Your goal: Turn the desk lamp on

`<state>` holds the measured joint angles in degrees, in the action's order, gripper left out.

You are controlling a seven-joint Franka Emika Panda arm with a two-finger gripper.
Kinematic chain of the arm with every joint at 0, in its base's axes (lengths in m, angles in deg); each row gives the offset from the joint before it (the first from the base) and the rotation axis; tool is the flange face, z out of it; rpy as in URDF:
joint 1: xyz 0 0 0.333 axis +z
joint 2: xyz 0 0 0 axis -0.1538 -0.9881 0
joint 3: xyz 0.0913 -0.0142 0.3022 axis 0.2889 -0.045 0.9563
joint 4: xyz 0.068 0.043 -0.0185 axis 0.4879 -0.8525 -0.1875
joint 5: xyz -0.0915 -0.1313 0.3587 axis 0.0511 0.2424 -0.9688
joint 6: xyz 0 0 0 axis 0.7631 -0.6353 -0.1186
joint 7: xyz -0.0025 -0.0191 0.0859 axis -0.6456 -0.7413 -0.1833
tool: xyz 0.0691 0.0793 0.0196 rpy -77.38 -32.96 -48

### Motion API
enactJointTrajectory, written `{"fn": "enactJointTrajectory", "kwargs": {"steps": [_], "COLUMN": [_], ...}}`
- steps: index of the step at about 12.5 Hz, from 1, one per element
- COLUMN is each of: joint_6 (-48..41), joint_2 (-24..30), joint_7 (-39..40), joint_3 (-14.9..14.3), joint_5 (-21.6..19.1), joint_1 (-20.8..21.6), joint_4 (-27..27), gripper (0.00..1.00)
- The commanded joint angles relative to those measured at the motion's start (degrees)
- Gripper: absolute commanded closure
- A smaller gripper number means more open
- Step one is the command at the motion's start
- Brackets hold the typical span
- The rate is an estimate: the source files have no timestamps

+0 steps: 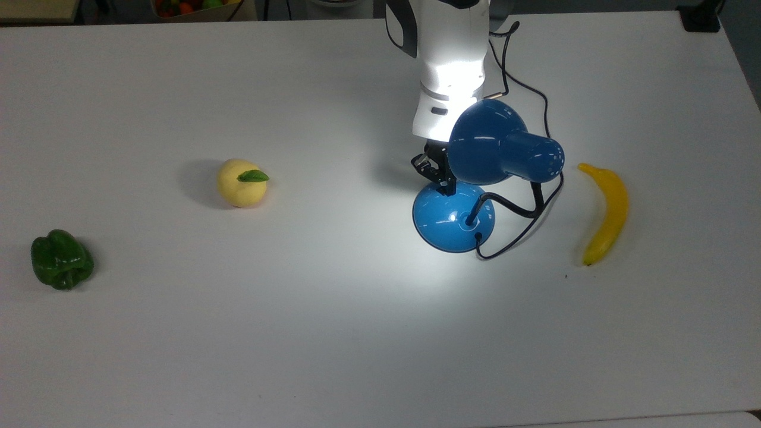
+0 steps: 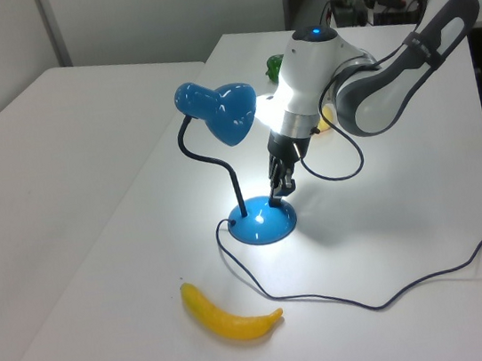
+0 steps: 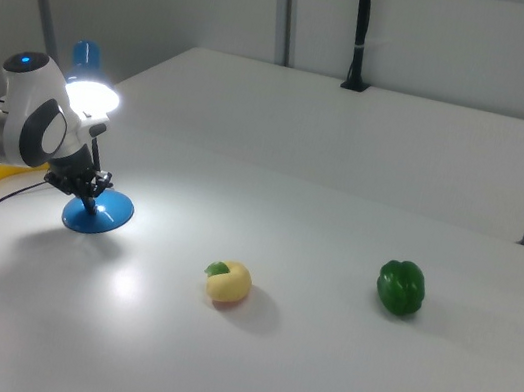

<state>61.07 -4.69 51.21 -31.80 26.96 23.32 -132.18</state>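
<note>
A white table (image 1: 333,356) filled the scene, a bright pool of light glaring on its middle. A second white table (image 2: 32,165) stood beside it in the left view. Pale grey wall panels (image 3: 451,47) rose behind in the right view.

Top view L→R on table (image 1: 357,333): pepper (image 1: 61,260), apple (image 1: 241,182), lamp (image 1: 455,217), banana (image 1: 607,213).

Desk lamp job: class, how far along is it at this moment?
Done: the desk lamp is lit, throwing a bright pool on the table. In hand: the gripper sits at the lamp's base. Left: apparently just lifting the arm away.
</note>
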Motion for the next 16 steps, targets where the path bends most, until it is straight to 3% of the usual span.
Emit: {"fn": "enactJointTrajectory", "kwargs": {"steps": [1,7,13,16], "joint_6": [-0.68,-21.67,-36.54,-45.48], "joint_2": [-1.34,5.24,13.76,17.99], "joint_7": [0.1,-1.04,-6.39,-7.55], "joint_3": [-0.08,-0.08,-0.61,-1.31], "joint_5": [0.92,0.83,0.74,0.31], "joint_1": [0.38,-0.41,-6.81,-10.86], "joint_4": [0.07,0.51,0.68,5.49], "gripper": [1.0,1.0,1.0,1.0]}}
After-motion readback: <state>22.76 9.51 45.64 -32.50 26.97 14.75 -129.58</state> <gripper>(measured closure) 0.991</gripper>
